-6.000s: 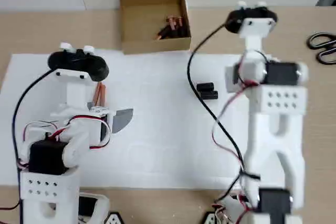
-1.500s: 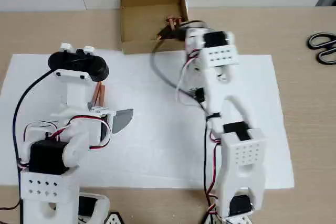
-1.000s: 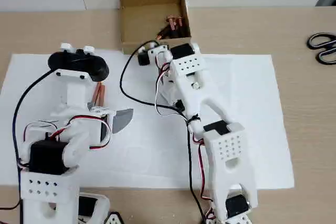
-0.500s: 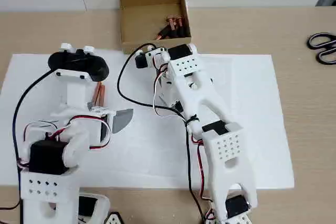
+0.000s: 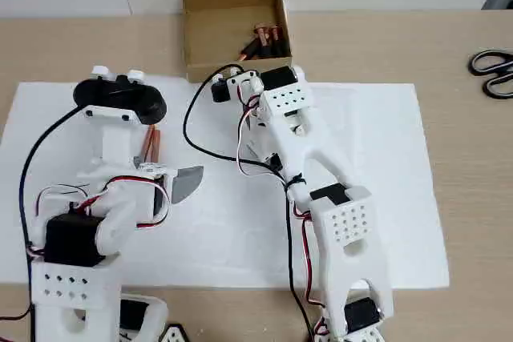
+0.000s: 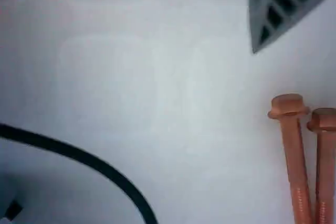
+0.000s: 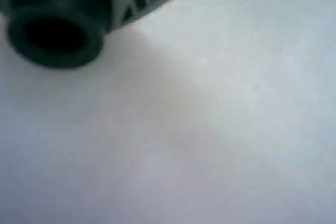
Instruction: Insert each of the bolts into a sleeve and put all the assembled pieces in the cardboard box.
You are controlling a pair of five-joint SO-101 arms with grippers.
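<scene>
Two copper bolts [image 5: 151, 143] lie side by side on the white paper, right beside my left arm; the left wrist view has the bolts [image 6: 296, 156] under a grey fingertip [image 6: 278, 9]. My left gripper [image 5: 180, 183] stands open over the paper with nothing in it. My right arm [image 5: 280, 106] stretches to just in front of the cardboard box [image 5: 210, 34]. My right gripper [image 7: 89, 3] is shut on a black sleeve [image 7: 52, 35], whose hollow end faces the camera low over the paper. Assembled pieces [image 5: 262, 41] lie in the box's right corner.
The white paper [image 5: 385, 166] covers most of the table. Scissors [image 5: 492, 70] lie on the wood at the far right. My right arm's black cable [image 5: 196, 146] loops across the paper between the two arms.
My right arm swung from the far right side to the middle, just in front of the box. Two sleeves lay on the paper then. The left arm has kept still.
</scene>
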